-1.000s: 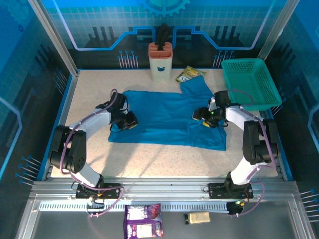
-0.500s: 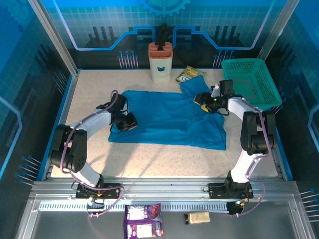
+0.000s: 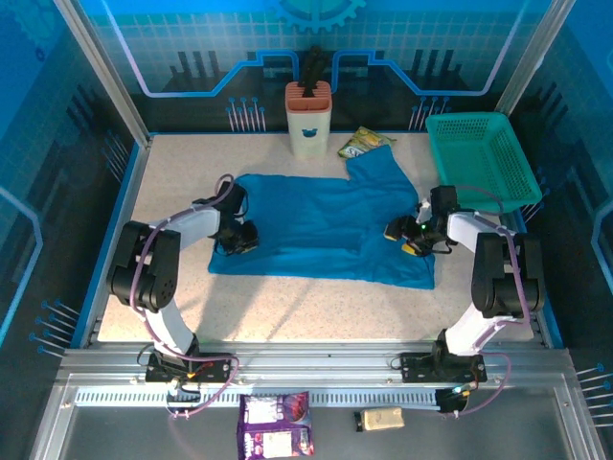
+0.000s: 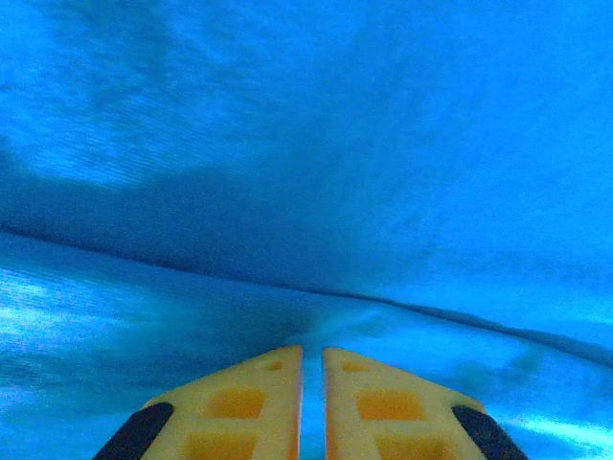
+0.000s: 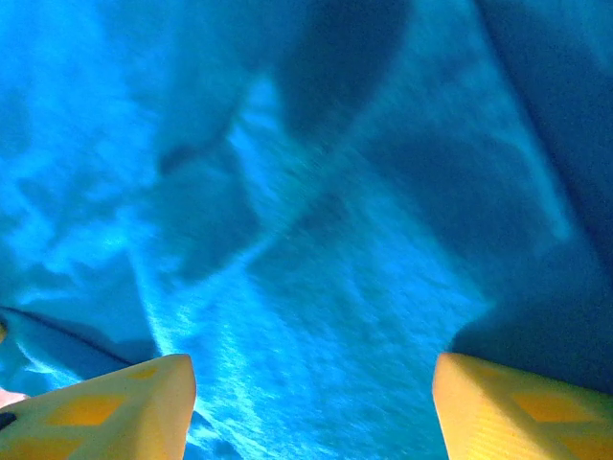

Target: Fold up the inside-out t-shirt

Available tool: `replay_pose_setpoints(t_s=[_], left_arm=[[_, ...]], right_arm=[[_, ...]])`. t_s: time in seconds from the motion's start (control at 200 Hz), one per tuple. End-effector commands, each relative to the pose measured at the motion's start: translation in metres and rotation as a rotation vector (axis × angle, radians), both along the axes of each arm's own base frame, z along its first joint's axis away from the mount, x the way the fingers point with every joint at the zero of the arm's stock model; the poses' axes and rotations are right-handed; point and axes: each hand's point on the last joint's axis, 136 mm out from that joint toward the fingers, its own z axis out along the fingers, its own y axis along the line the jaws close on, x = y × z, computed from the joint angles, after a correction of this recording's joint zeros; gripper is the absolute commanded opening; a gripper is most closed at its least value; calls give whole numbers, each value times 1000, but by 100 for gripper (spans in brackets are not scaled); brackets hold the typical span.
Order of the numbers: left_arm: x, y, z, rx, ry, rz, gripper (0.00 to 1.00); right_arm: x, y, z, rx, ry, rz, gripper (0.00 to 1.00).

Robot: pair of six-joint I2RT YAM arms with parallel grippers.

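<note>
**Top view.** The inside-out t-shirt is lying spread flat in the middle of the speckled table. One sleeve is reaching toward the far edge beside the snack packet, and the teal basket is standing at the far right. The left gripper is resting on the garment's left edge. The right gripper is sitting over its right side, just inside the right edge.

**Left wrist view.** The left gripper is pinching its jaws nearly together on the cloth, with a thin strip of blue showing between them. A fold is running across right at the fingertips.

**Right wrist view.** The right gripper is standing with its jaws wide apart. Rumpled blue cloth is lying beneath and between the two fingers, and neither finger is gripping it.
</note>
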Motion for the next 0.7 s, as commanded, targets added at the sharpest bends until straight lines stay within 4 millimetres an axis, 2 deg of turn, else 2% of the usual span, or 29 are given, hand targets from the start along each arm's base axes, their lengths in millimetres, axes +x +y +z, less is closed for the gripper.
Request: replay_pose_setpoints(t_s=[0.0,0.12,0.41,0.565,0.695], left_arm=[[-25,16,-12,24,55,21,15],[-46,20,-17,2,75,64,15],[-100,20,-28,-68,135,190,16],[-119,24,-29,-81,130,242,18],[-126,24,-30,-89,130,260,18]], right_arm=[[-20,-3,-18,-17,58,9,67],[-36,0,-24,-55,83,28,66],[-76,8,-20,-99,124,80,67],[-99,4,-20,-126,143,64,67],[-109,-4,-16,-167,150,44,67]])
